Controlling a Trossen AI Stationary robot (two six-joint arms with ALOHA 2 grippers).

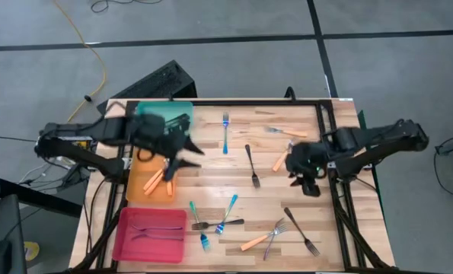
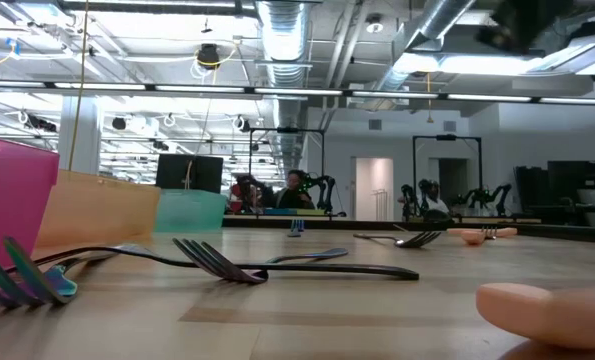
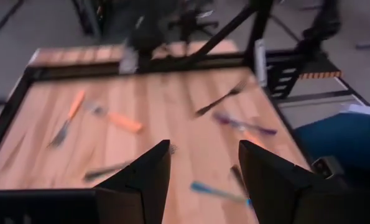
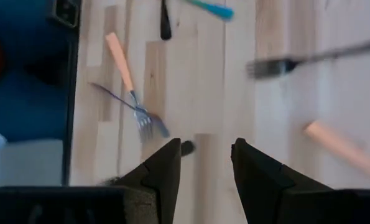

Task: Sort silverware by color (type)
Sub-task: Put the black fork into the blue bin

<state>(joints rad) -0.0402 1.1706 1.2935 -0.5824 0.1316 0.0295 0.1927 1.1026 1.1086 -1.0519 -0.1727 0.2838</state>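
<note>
Above the flat orange plastic tray (image 1: 138,185), the left gripper (image 1: 182,154) hangs with its fingers spread and nothing between them. 3 orange-handled forks (image 1: 159,180) lie on that tray. Beside it the pink plastic tray (image 1: 150,234) holds purple forks (image 1: 151,227), and the teal plastic tray (image 1: 164,118) sits mostly under the left arm. Over the right half of the light wooden table (image 1: 211,190) the right gripper (image 4: 204,163) hovers, parted and empty, near an orange-handled fork (image 4: 128,81). Blue-handled forks (image 1: 226,131), more orange-handled ones and dark forks (image 1: 252,165) lie scattered across the tabletop.
</note>
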